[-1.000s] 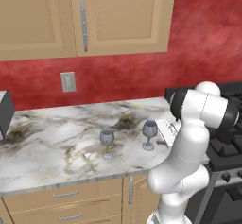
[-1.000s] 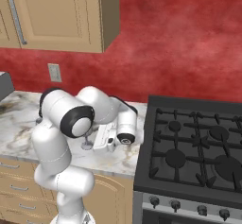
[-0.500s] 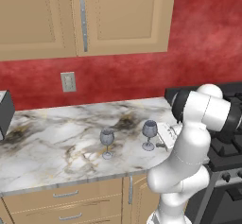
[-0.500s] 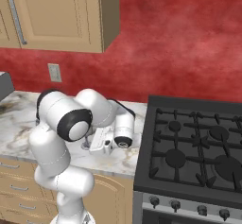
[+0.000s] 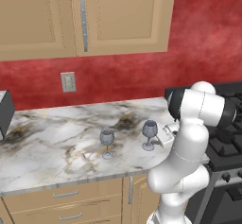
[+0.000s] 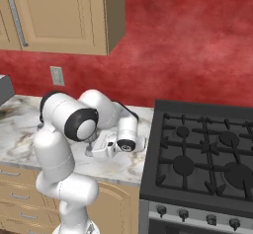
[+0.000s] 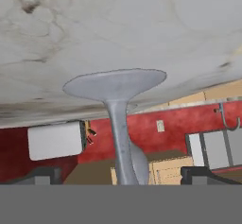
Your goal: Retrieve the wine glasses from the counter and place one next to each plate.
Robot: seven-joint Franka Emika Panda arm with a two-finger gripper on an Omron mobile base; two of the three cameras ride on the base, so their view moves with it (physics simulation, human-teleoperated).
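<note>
Claw (image 7: 118, 173) wide open, wine glass (image 7: 118, 119) stem between fingertips, on counter (image 7: 118, 24)

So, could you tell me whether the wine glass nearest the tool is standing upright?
Upright: the right wine glass stands on its foot on the marble counter, bowl above stem.

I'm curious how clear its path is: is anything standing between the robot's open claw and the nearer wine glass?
No. In the hand view the stem of the nearer wine glass stands right ahead of the open gripper, with nothing between.
</note>
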